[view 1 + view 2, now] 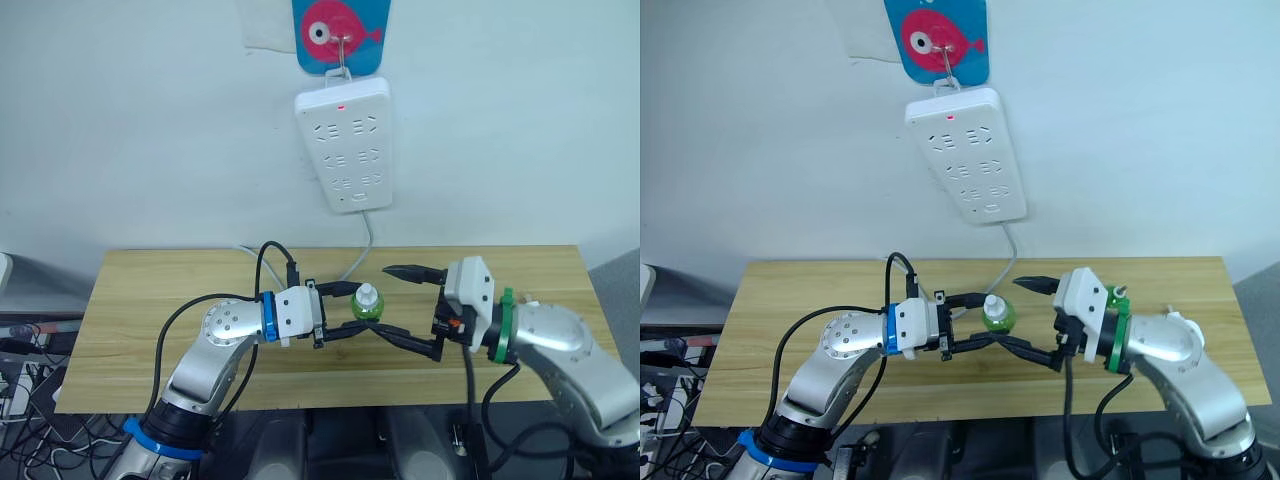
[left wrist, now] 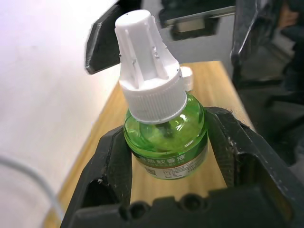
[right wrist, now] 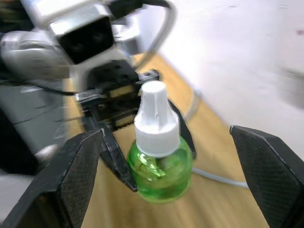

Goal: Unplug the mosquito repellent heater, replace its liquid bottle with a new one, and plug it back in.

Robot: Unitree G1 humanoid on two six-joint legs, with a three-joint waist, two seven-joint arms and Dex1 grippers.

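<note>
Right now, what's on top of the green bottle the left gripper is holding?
A white ribbed cap sits on the green bottle, held by the left gripper. Whatever is under the cap is covered.

A light wooden table (image 1: pixel 150 290) stands against the wall, a white cable (image 1: pixel 352 266) lying on it.

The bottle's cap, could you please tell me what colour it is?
White cap on a green bottle, clearest in the left wrist view.

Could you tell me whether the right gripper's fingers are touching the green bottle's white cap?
Apart. In the right wrist view, the right gripper has its fingers spread wide, with clear gaps either side of the white cap.
</note>
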